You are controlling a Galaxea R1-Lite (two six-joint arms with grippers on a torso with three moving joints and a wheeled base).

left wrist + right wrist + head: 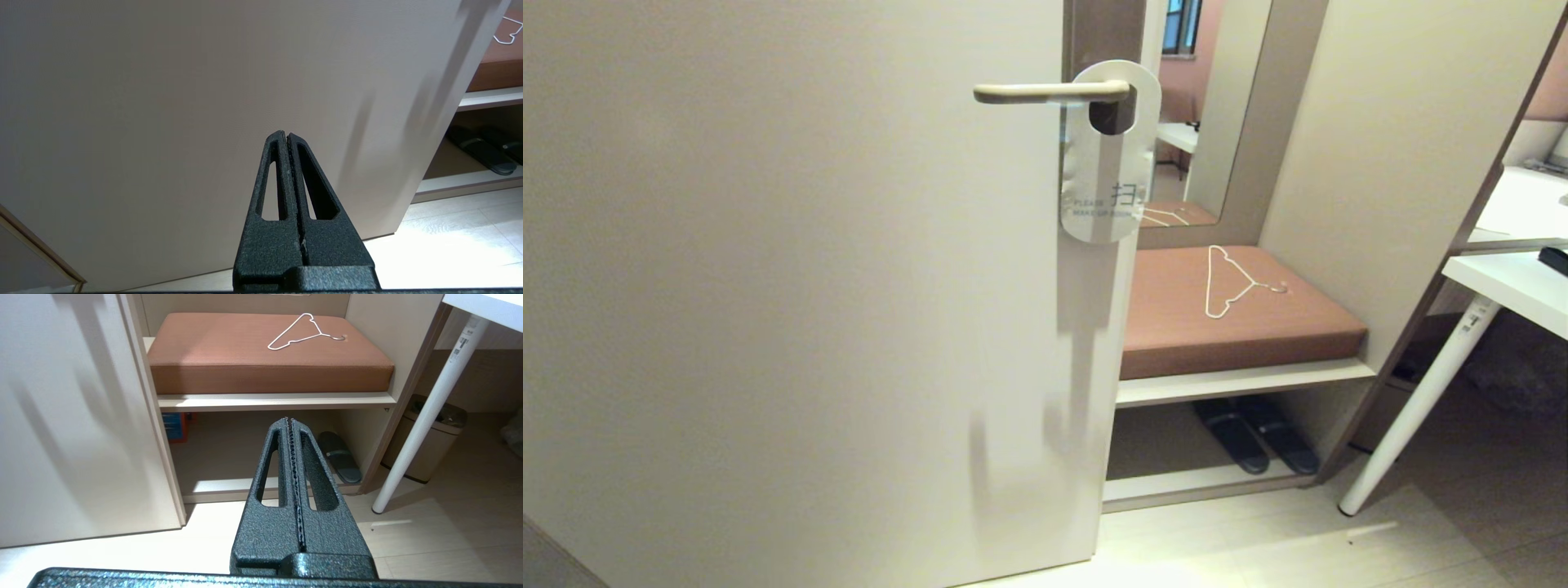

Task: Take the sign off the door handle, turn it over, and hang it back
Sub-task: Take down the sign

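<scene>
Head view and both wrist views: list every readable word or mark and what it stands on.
"PLEASE MAKE UP ROOM", faint: on the white face of the sign hanging on the door handle.
"扫": on the same sign, above those words.
Dark print on the white table leg: too small to read.

the flat, round-ended oblong card sign (1107, 163) hung upright in the upper middle of the head view, its large hole looped over the slim cream-beige lever door handle (1045, 92). its white face showed, with pale blue "please make up room" lettering near its lower end. the handle lay level, its free end pointing to frame left, its knuckle end inside the hole, at the door's right edge.
</scene>
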